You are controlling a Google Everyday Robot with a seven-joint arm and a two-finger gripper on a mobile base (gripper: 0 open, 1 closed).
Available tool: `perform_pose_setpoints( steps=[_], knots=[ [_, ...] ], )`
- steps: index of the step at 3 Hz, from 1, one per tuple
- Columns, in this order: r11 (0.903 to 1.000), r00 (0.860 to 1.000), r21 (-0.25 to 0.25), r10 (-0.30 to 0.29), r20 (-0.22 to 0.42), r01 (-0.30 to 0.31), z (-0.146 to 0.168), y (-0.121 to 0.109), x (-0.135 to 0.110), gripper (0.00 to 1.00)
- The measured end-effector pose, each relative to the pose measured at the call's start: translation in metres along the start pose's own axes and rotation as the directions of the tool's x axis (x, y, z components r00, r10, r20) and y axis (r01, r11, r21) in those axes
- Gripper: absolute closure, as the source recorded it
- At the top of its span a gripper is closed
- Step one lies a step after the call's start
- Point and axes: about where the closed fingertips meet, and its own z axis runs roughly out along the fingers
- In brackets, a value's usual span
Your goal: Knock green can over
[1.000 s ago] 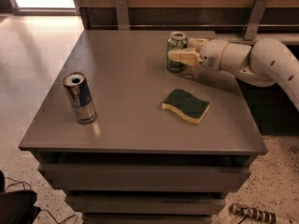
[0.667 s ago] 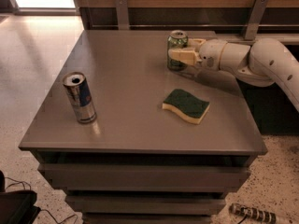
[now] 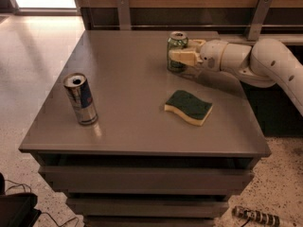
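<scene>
The green can (image 3: 176,45) stands upright at the far right part of the grey table (image 3: 128,93). It has a silver top rim. My gripper (image 3: 183,55) reaches in from the right on a white arm (image 3: 265,63) and sits right against the can's right and front side at mid height. Part of the can's lower side is hidden behind the gripper.
A slimmer silver-and-blue can (image 3: 81,99) stands upright near the table's front left. A green-and-yellow sponge (image 3: 189,107) lies on the table in front of the gripper. A wooden wall with metal brackets (image 3: 124,12) runs behind the table.
The gripper and the green can have shifted very slightly to the left. The can is still upright.
</scene>
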Motion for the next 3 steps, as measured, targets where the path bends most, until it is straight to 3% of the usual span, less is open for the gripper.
perform_pose_setpoints(
  steps=[1, 2, 3],
  knots=[
    [1.0, 1.0, -0.004, -0.005, -0.016, 0.004, 0.001, 0.0, -0.002, 1.0],
    [0.9992, 0.995, 0.003, -0.039, -0.093, 0.04, -0.005, -0.004, -0.014, 1.0],
    [0.9962, 0.976, 0.011, -0.083, -0.2, 0.087, -0.014, -0.008, -0.026, 1.0]
  ],
)
